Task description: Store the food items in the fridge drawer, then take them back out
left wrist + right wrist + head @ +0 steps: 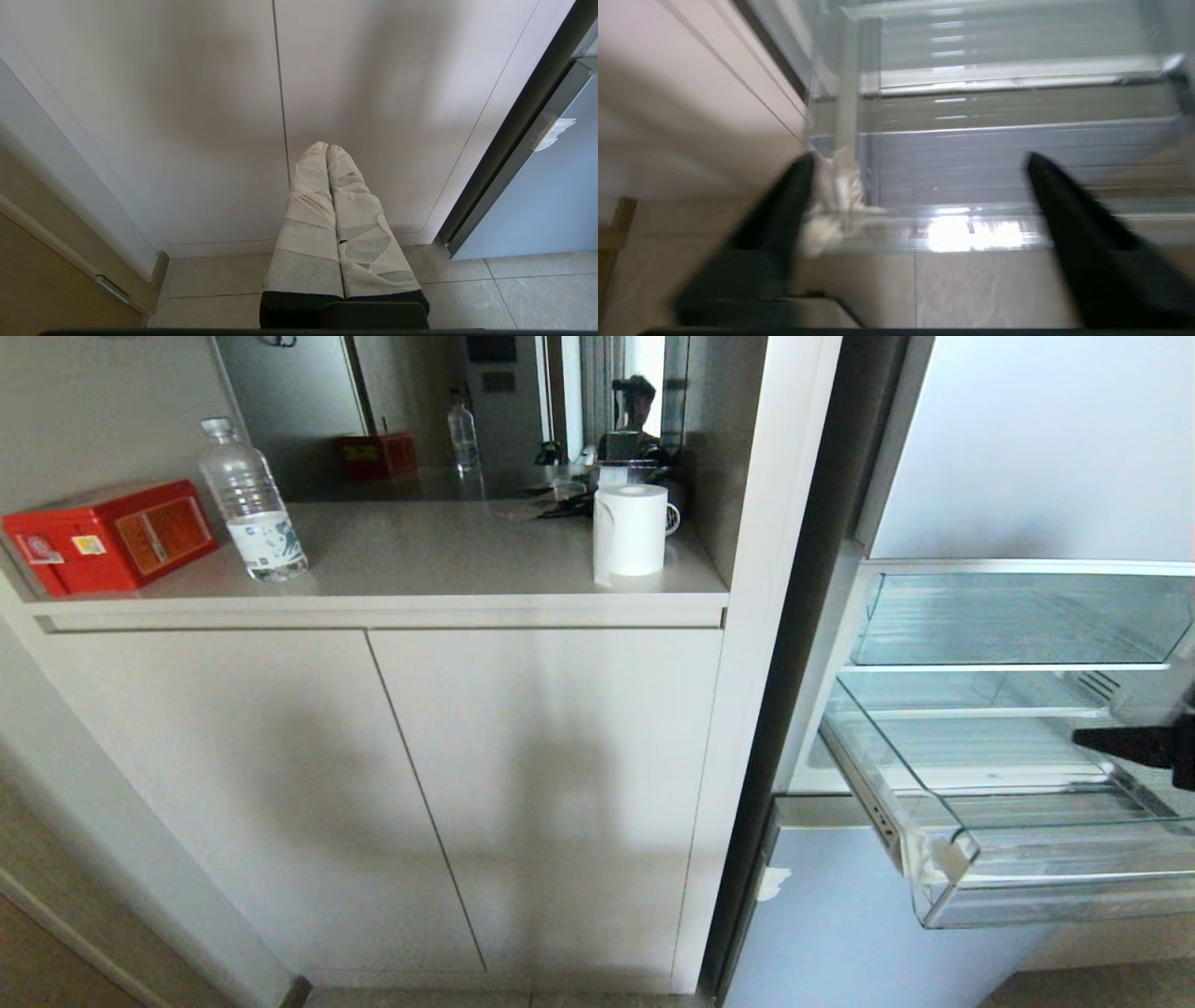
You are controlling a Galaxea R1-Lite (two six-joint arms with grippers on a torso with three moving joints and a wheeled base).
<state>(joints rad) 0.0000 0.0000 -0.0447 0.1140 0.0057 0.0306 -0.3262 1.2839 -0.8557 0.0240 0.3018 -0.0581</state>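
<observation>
right hand (920, 163) spread over fridge drawer (1018, 882), seemingly empty, left hand (327, 149) pressed together

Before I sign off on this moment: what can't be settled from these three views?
- Food items: in no view; the pulled-out fridge drawer is cut off by the head view's right edge, so its far part goes unseen.
- Right hand: open, holding nothing; the head view shows only a dark tip at its right edge.
- Right wrist view: motion blur smears the drawer's front.
- Water bottle label: too small to read.

Bottle (252, 504) stands on counter (448, 555), left of fridge drawer (1027, 821).
</observation>
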